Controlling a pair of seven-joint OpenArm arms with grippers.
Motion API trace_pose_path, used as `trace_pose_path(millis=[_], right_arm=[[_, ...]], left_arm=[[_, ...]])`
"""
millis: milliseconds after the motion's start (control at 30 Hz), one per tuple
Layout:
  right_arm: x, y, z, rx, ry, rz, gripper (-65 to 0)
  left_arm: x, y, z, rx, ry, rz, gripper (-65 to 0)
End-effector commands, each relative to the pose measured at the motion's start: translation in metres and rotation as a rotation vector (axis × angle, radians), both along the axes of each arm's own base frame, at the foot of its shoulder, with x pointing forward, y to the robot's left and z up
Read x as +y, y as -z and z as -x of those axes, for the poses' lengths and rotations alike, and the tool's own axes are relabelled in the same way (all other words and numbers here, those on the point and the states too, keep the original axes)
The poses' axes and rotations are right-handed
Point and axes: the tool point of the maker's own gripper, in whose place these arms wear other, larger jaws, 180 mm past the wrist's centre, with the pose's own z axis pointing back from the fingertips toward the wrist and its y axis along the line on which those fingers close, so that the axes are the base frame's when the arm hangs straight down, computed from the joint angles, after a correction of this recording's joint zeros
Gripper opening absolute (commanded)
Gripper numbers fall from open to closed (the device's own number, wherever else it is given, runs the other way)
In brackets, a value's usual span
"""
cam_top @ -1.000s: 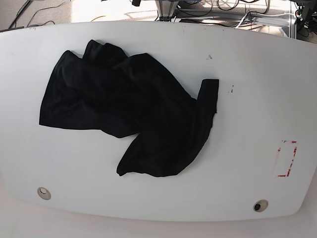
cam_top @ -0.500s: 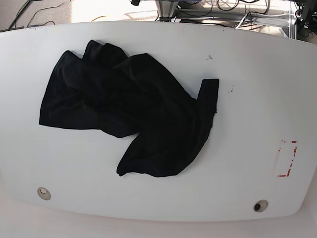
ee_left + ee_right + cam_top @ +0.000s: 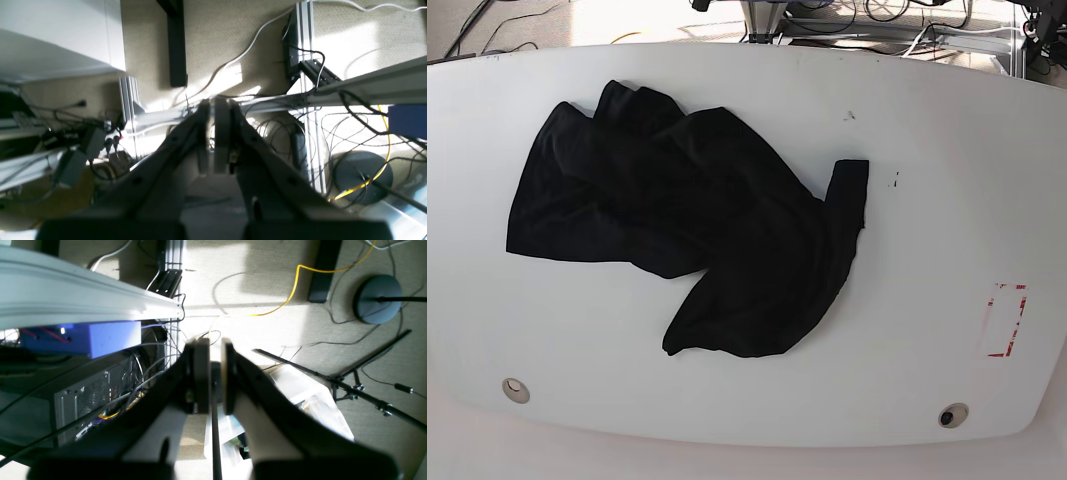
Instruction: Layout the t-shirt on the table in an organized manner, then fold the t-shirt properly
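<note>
Neither arm reaches over the broad glossy white tabletop point(image 3: 927, 180); from the base view only the table shows, and both wrist cameras look down past their own fingers at carpeted floor and cabling instead. The left gripper point(image 3: 216, 133) has its two grey fingers drawn together, pads all but meeting, nothing between them, with pale aluminium framing point(image 3: 310, 100) and a tangle of dark cables point(image 3: 360, 133) beneath. The right gripper point(image 3: 215, 376) is likewise clenched on nothing, only a thin slit between its dark fingers, above a yellow cable point(image 3: 293, 290), a round grey stand base point(image 3: 378, 300) and a blue box point(image 3: 86, 336) tucked under a white ledge. The black short-sleeved cloth t-shirt point(image 3: 687, 230) lies crumpled on the table, left of centre in the base view, bunched into soft ridges, one lobe spilling toward the near edge and a narrow flap sticking out on the side toward the red dashed rectangle mark point(image 3: 1005, 320). Well apart from the shirt, that whole side of the table is bare gloss, save a few dark specks point(image 3: 894, 181). Two small round holes point(image 3: 515, 389) sit by the curved near edge, one off each corner, both clear of the cloth.
</note>
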Motion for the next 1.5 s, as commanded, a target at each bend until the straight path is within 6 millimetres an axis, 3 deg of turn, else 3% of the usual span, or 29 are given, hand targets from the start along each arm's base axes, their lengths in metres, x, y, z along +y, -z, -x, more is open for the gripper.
trace_pose_path(millis=[0, 267, 767, 1267, 1467], right_arm=[[-0.011, -0.019, -0.007, -0.047, 0.033, 0.028, -59.5], [-0.027, -0.042, -0.031, -0.125, 0.03, 0.07, -59.5], [-0.023, -0.066, -0.066, -0.277, 0.02, 0.066, -59.5], [-0.023, -0.074, -0.112, -0.416, 0.01, 0.064, -59.5], [-0.024, -0.08, -0.143, -0.495, 0.008, 0.069, -59.5]], left_arm=[[0.003, -0.019, -0.006, -0.038, 0.026, -0.012, -64.4], [-0.01, -0.049, -0.038, -0.145, 0.062, 0.009, -64.4], [-0.034, -0.099, -0.092, -0.339, 0.106, 0.046, -64.3], [-0.036, -0.11, -0.127, -0.448, 0.11, 0.043, -64.4], [-0.036, -0.118, -0.147, -0.51, 0.108, 0.043, -64.4]])
